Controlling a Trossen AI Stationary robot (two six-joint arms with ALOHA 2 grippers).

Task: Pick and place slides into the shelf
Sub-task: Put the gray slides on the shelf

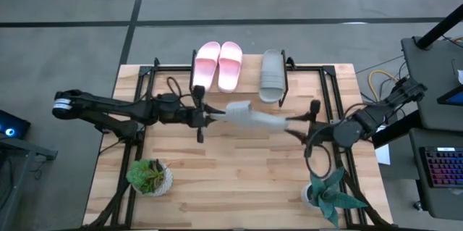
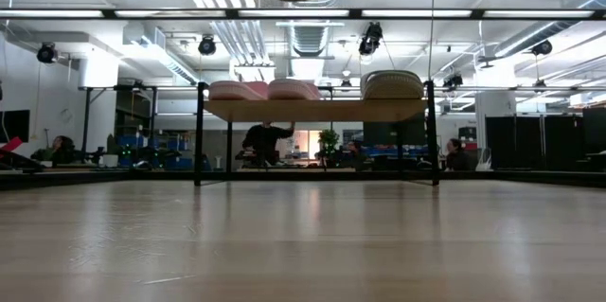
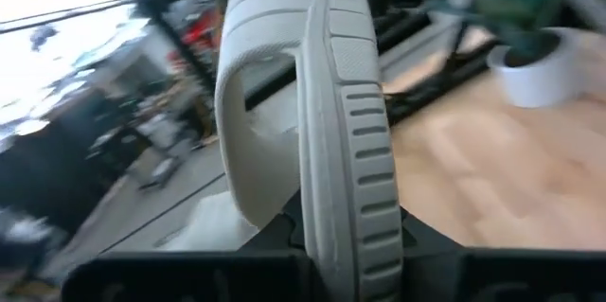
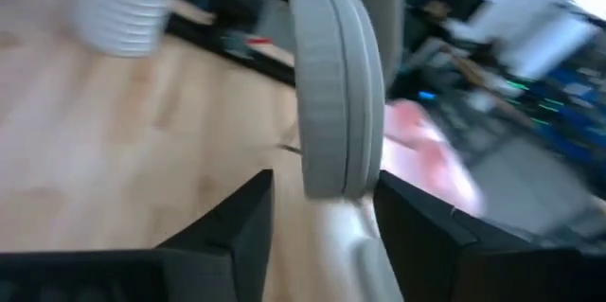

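A grey slide (image 1: pixel 255 117) is held in the air above the middle of the wooden table (image 1: pixel 239 180), pinched at one end by the left gripper (image 1: pixel 215 116); the right gripper (image 1: pixel 291 121) is spread around its other end, apparently without contact. It is judged light, soft and bendable, best gripped across the ribbed sole edge. Two pink slides (image 1: pixel 218 64) and another grey slide (image 1: pixel 272 76) are seen on the shelf (image 2: pixel 312 110). An open workshop with people lies beyond.

Shelf (image 1: pixel 307 68) top free between the pink slides (image 1: pixel 230 63) and the grey one; potted plants (image 1: pixel 150 177) flank the near edge.
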